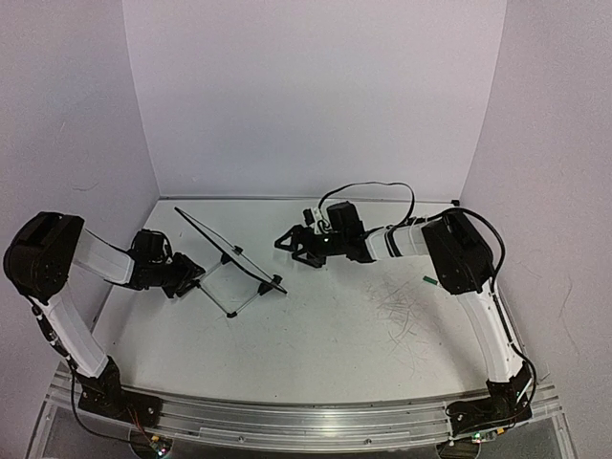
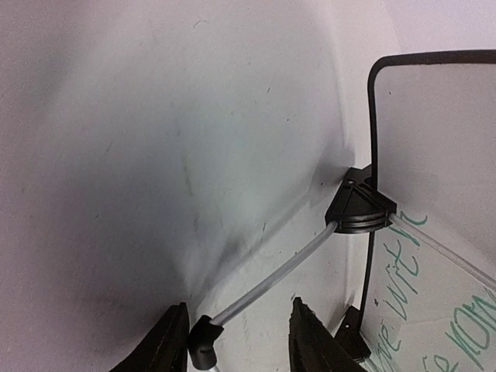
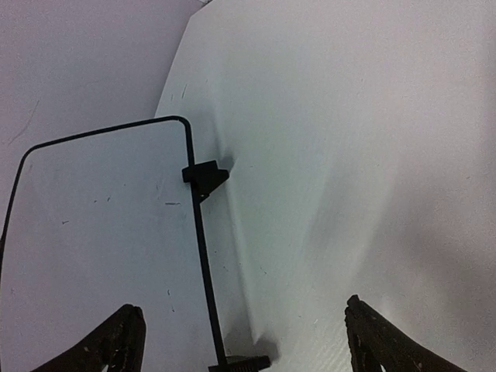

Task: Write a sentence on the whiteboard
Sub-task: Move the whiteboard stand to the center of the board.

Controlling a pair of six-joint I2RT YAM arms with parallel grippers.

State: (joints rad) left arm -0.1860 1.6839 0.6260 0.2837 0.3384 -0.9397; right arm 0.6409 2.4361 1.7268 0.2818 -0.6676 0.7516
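Plainly, the right jaws gape wide and empty, the whiteboard (image 3: 101, 232) rim ahead between them; the left jaws stand part-open astride its wire stand (image 2: 271, 283), not clamping.

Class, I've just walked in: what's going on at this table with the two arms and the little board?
A small whiteboard stands tilted on its wire stand on the table, between the two arms. Green handwriting shows on it, only partly in view. The left gripper sits low by the stand, open, the wire's black end cap between its fingers. The right gripper faces the board from the opposite side, open and empty. Neither holds a pen.
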